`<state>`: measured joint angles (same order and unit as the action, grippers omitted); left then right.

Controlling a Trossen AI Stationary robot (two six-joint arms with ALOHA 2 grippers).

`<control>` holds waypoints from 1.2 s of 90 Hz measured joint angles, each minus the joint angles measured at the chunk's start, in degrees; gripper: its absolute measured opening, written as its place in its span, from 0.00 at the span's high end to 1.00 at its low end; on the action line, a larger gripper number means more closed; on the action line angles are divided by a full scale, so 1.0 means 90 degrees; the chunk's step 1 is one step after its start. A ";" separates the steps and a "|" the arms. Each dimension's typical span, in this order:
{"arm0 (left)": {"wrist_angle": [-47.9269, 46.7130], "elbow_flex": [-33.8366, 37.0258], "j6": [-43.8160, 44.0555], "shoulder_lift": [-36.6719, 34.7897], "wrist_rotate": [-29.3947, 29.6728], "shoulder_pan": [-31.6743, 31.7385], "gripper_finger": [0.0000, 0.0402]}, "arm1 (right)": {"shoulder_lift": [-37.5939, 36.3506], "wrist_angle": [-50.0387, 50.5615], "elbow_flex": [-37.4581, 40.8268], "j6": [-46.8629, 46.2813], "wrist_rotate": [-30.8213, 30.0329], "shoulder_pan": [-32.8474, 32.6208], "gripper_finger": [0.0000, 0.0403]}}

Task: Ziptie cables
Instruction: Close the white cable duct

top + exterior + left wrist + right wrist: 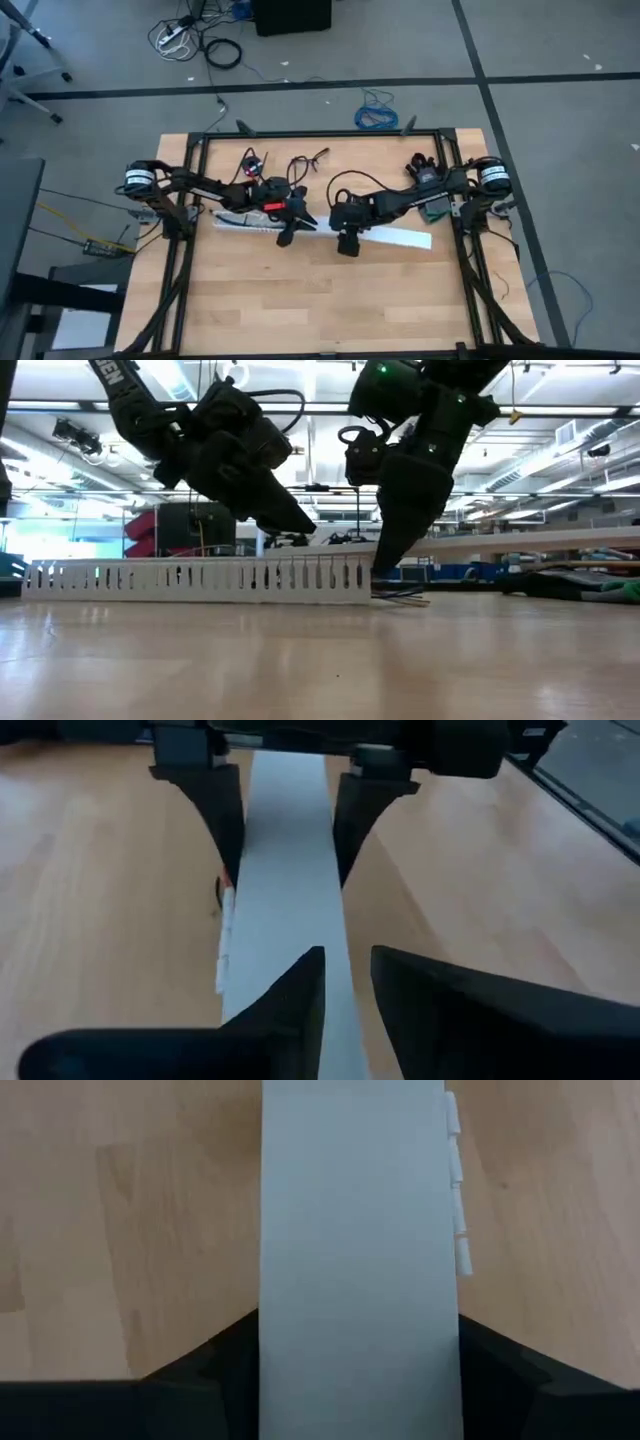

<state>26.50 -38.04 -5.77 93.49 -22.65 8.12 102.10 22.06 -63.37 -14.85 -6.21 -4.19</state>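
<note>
A long white slotted strip stretches across the wooden table, running left to right. My right gripper stands over its middle, shut on it. My left gripper slants down over the strip's left half, with a narrow gap between its fingers and nothing in it. In the low view its tips stand just above the strip's top edge. The cables, a small bunch of thin dark wires, lie loose on the table beyond the strip, and neither gripper touches them. My right gripper pinches the strip by its two long sides, one finger on each side, roughly at mid-length. The fingers come from above, pointing down, and lie across the strip. The strip's right part is held up off the table.
A small dark item with a red spot lies near the cables. A green object sits by the right arm's base. A blue coiled cable lies on the floor past the far edge. Bare wood spreads across the near half.
</note>
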 joint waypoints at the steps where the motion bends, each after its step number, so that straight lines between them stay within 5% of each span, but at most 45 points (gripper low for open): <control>1: 0.0000 0.0000 0.0006 0.0000 -0.0002 0.0000 0.81 | 0.0000 -0.0002 0.0000 0.0000 0.0003 0.0006 0.43; 108: 0.0066 -0.0010 0.0311 -0.0010 -0.0138 0.0002 0.81 | 0.0000 -0.0194 0.0006 0.0572 0.0206 0.0110 0.43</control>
<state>27.09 -38.13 -2.97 93.41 -23.90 8.14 102.10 20.32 -63.32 -9.70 -4.36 -3.20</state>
